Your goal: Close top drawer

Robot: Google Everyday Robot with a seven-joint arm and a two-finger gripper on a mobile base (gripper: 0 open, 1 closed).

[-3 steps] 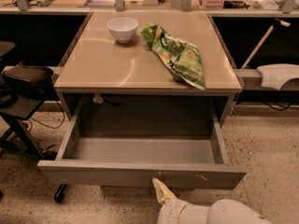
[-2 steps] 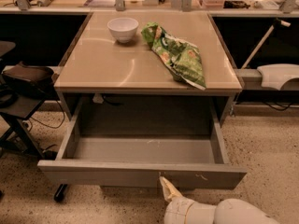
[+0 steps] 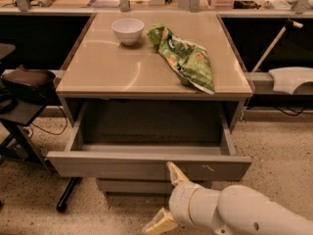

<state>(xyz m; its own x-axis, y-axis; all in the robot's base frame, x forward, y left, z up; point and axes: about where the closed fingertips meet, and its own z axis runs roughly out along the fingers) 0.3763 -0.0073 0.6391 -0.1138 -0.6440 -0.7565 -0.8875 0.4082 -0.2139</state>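
The top drawer (image 3: 122,165) is a wide grey metal drawer under the tan table top (image 3: 112,67). It stands pulled out, and its inside looks empty. Its flat front has small white scuff marks (image 3: 208,168) right of centre. My gripper (image 3: 166,199) is low in front of the drawer, on a white arm coming from the lower right. It is open: the upper fingertip (image 3: 174,173) rests against the drawer's front panel, and the lower fingertip (image 3: 159,223) hangs below it near the floor.
A white bowl (image 3: 128,30) and a green chip bag (image 3: 188,57) lie on the table top. A plain lower drawer front (image 3: 132,185) sits under the open drawer. A black stand with a dark bag (image 3: 28,80) is at the left, a white object (image 3: 292,77) at the right.
The drawer has slid inward and sticks out less than before. My gripper has moved forward with it, one fingertip on the front panel.
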